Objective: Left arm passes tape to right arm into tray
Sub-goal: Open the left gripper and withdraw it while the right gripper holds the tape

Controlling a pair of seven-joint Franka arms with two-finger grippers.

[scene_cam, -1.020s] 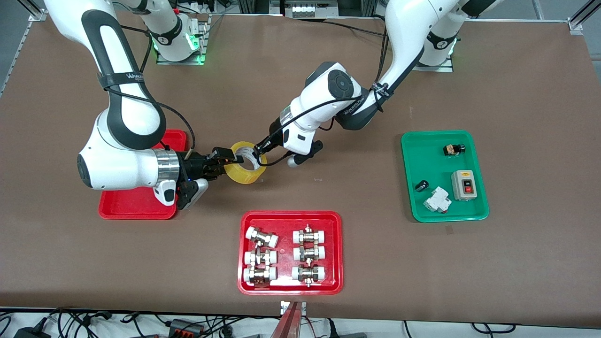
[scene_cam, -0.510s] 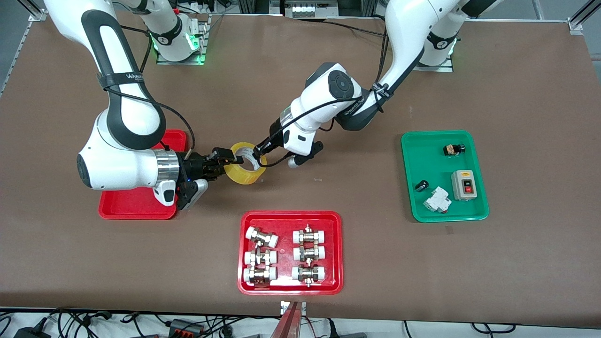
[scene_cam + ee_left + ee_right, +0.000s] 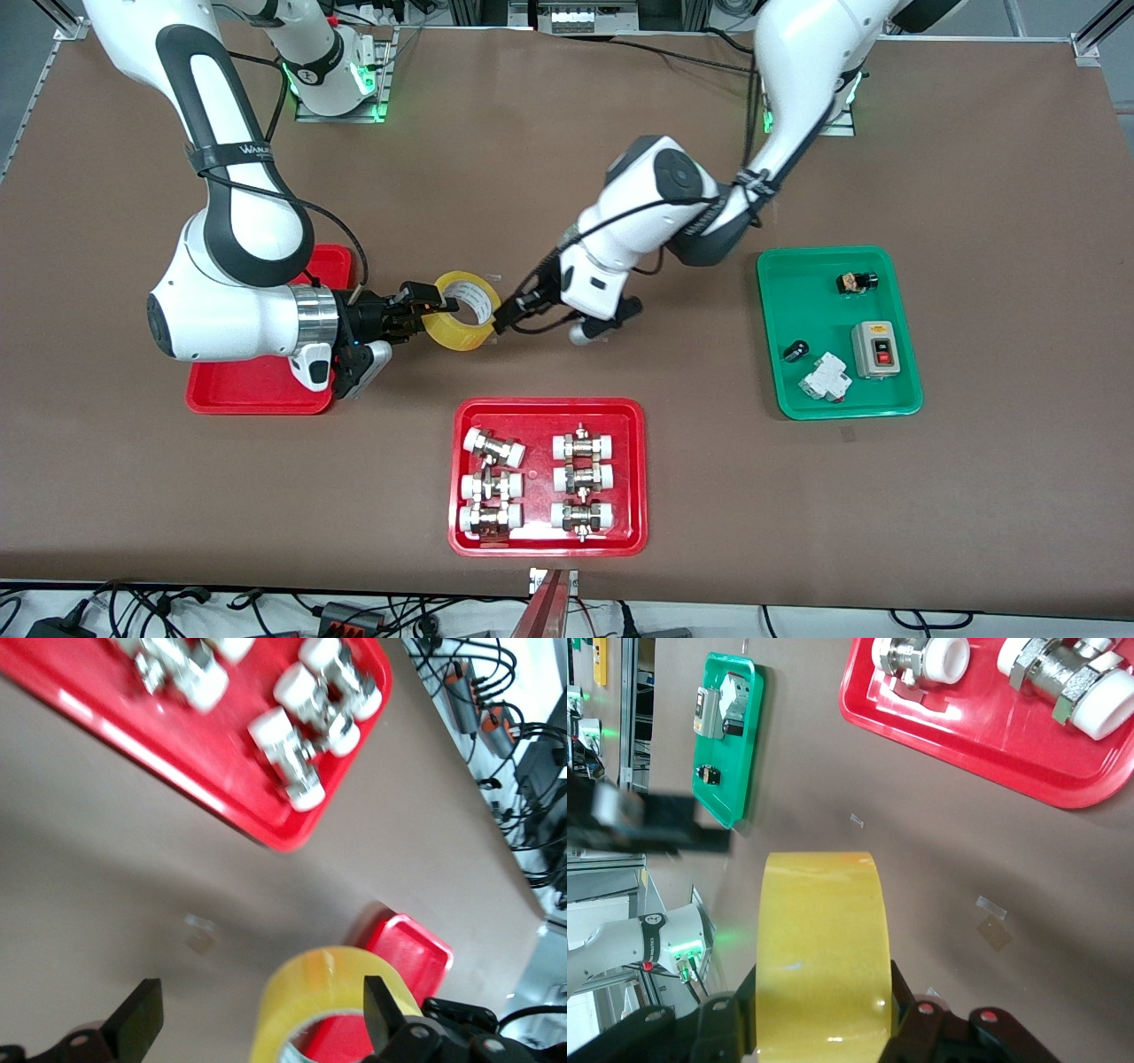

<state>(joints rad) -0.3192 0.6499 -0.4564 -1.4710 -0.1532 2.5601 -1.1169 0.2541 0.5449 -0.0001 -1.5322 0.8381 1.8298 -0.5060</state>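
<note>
1. While the tape (image 3: 461,309) hangs over the table, the right gripper (image 3: 427,306) has its fingers clamped on the roll's wall.
2. Left gripper (image 3: 507,316) sits just beside it, fingers spread, holding nothing.
3. Handover looks done; next, carry it over the tray (image 3: 257,390) and let go.

The right gripper (image 3: 434,306) is clamped on the tape (image 3: 461,309), forearm slanting down. The left gripper (image 3: 507,321) is spread open just beside it.
</note>
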